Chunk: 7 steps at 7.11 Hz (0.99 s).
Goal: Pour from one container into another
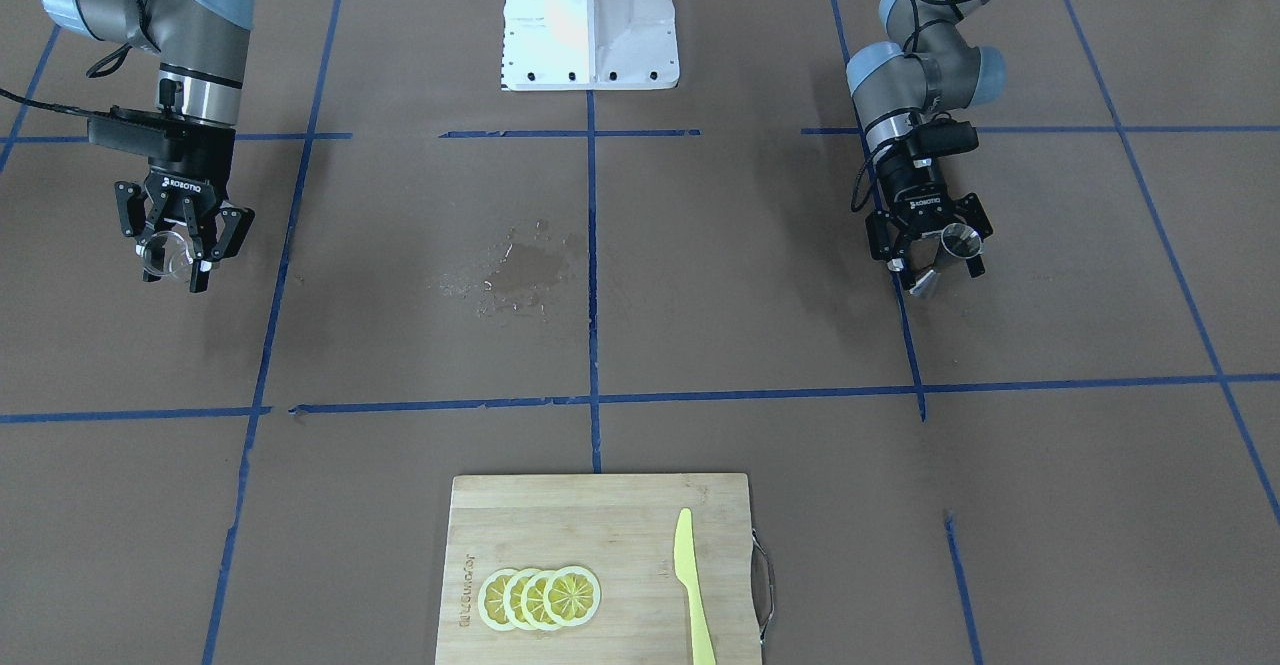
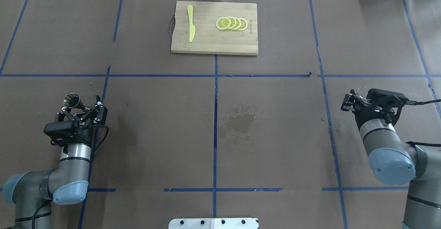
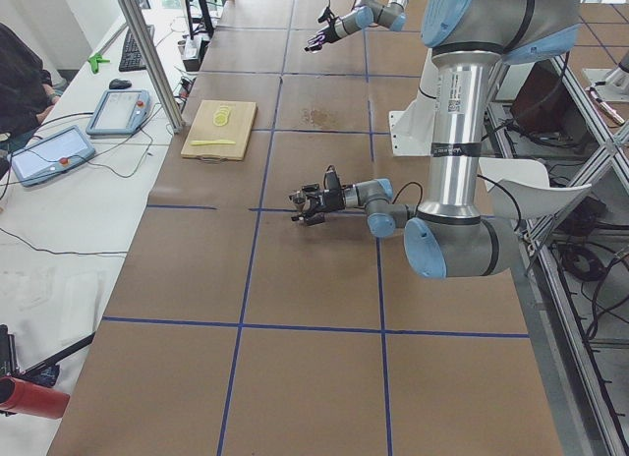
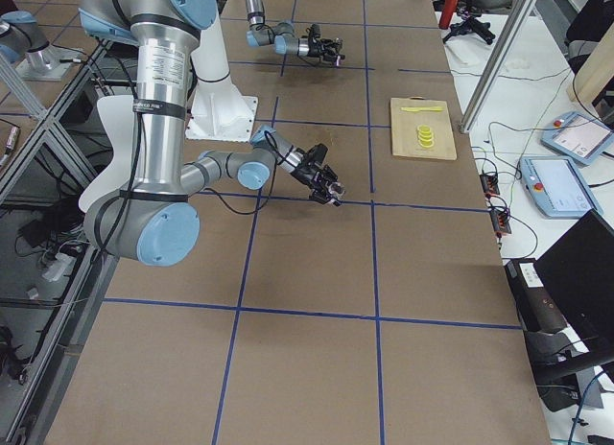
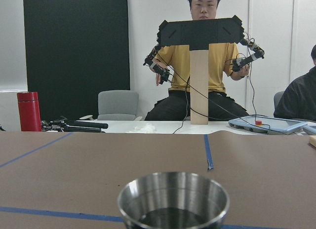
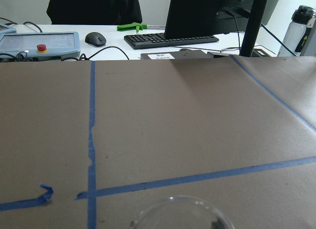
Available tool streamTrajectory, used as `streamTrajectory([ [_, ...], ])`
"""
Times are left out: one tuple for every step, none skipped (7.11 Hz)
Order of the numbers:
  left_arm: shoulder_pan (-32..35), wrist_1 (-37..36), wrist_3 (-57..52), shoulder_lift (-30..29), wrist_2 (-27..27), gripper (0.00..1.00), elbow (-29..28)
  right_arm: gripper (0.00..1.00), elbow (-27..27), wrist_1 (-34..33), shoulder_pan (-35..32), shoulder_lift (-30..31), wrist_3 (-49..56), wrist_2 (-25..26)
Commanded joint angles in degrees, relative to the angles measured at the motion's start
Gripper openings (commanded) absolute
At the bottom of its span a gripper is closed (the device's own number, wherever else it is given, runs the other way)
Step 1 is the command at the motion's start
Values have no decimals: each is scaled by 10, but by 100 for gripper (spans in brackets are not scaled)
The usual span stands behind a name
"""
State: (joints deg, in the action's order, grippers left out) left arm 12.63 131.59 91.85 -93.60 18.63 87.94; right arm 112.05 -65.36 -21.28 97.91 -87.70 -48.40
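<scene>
Only one container looks gripped: left pincer [image 1: 935, 265] open around steel cup [image 1: 961, 241] far left, right pincer [image 1: 177, 265] clamped on clear glass [image 1: 163, 256] far right; next, bring them together mid-worktop [image 1: 760, 325] and tilt cup over glass.
</scene>
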Motion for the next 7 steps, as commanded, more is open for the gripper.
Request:
streamTrajectory([
  [-2, 1, -1, 1, 29, 100, 10, 0, -2, 1, 2, 0, 0, 1],
  [-3, 0, -3, 3, 32, 100, 17, 0, -2, 1, 2, 0, 0, 2],
  [-3, 0, -3, 8, 35, 100, 18, 0, -2, 1, 2, 0, 0, 2],
  [-4, 0, -5, 24, 46, 100, 35, 0, -2, 1, 3, -1, 0, 2],
  [-4, -5, -6, 39, 54, 100, 49, 0, -1, 1, 3, -1, 0, 2],
  [-8, -13, -6, 57, 63, 100, 76, 0, -2, 1, 4, -1, 0, 2],
  [-18, -13, -6, 69, 68, 100, 86, 0, -2, 1, 4, -2, 0, 2],
])
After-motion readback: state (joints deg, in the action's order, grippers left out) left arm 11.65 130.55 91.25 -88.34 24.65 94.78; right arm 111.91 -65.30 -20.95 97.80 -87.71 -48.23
